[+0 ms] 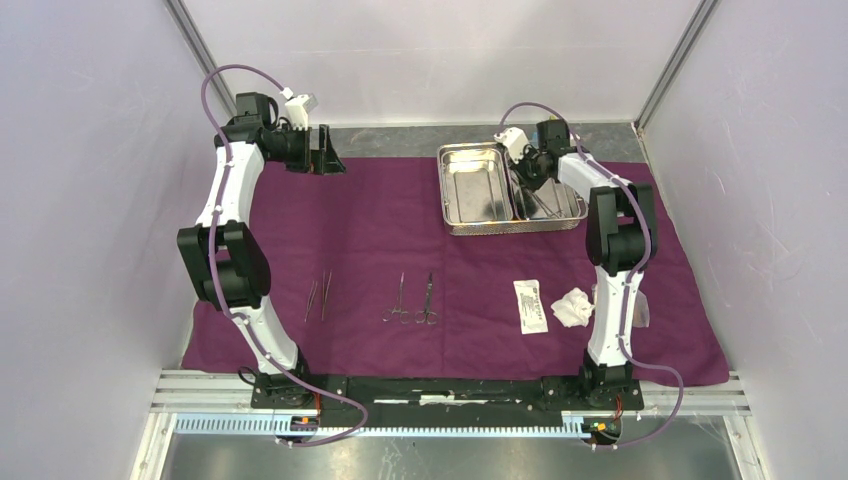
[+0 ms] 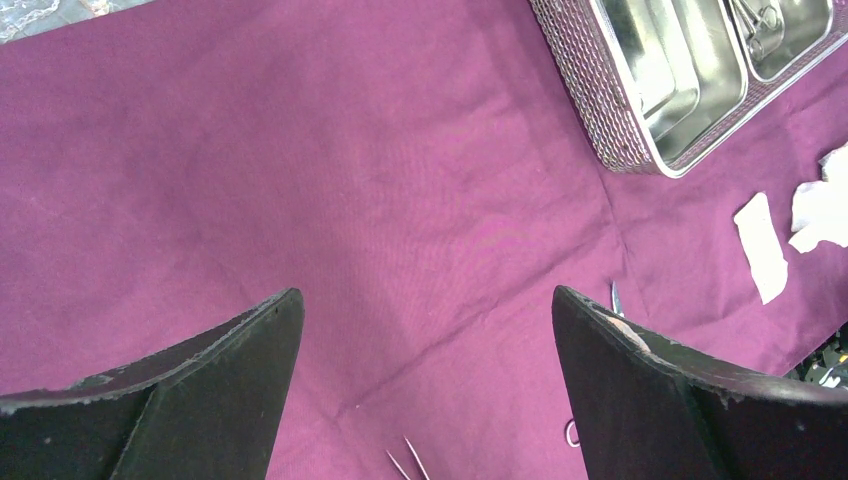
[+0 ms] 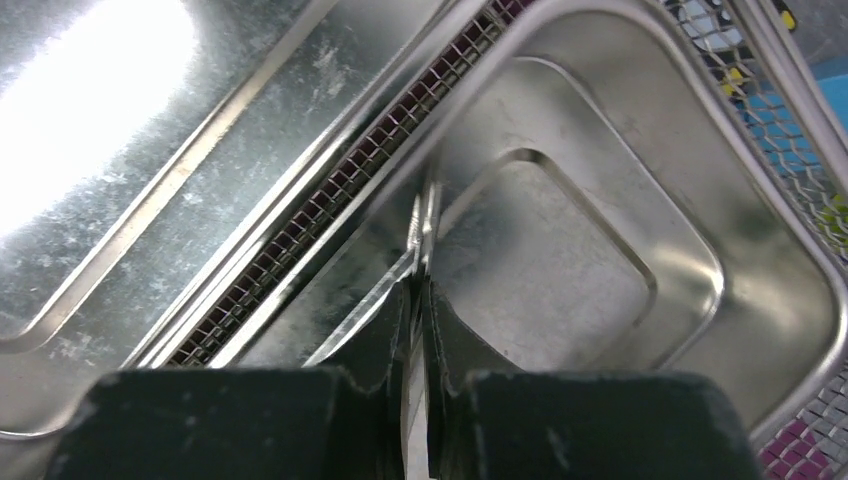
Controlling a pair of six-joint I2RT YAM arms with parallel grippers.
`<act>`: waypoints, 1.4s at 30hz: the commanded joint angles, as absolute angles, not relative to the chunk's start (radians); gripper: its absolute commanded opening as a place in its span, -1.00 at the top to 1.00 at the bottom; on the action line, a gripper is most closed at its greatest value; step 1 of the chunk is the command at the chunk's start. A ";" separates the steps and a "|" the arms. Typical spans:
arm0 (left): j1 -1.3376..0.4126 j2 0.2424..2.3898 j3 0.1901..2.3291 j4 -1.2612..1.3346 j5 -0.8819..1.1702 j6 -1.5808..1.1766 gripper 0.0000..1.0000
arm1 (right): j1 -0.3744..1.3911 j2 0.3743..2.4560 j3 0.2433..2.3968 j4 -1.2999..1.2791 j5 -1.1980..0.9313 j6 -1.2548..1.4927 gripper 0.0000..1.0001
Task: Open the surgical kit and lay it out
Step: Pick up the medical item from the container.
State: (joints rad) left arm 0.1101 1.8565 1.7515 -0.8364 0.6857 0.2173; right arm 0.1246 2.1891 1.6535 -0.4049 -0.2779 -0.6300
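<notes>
Right jaws pinch a steel tool (image 3: 422, 225) in the tray (image 1: 475, 185).
Tray sits at 1 o'clock on the cloth (image 1: 380, 230); left jaws hang wide open at 11 o'clock.

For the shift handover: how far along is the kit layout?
Done: the purple cloth is spread, with tweezers, two scissor-handled instruments, a white packet and gauze laid out on it. In hand: the right gripper is shut on a slim steel instrument in the steel tray. Left: more instruments lie in that tray.
</notes>
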 commanded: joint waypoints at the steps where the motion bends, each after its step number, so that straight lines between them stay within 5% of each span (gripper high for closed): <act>1: 0.114 1.854 1.780 -0.837 0.700 0.208 -1.00 | 0.123 2.138 1.638 -0.379 -0.242 -0.620 0.97; 19: 0.114 1.811 1.706 -0.661 0.879 0.149 -1.00 | 0.092 1.904 1.534 -0.358 -0.271 -0.527 0.99; 26: 0.098 1.826 1.745 -0.591 1.046 0.011 -1.00 | 0.110 1.761 1.508 -0.354 -0.439 -0.436 0.99; 35: -0.094 1.702 1.568 -0.122 0.873 -0.444 -1.00 | 0.275 1.581 1.413 -0.200 -0.338 -0.302 0.99; 42: -0.283 1.706 1.616 -0.104 0.673 -0.566 -0.92 | 0.381 1.560 1.431 -0.187 -0.244 -0.233 1.00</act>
State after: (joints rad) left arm -0.2195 1.7428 1.5738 -0.1963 0.8032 -0.4179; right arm 0.3492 1.5970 1.4242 -0.2413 -0.3096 -0.3080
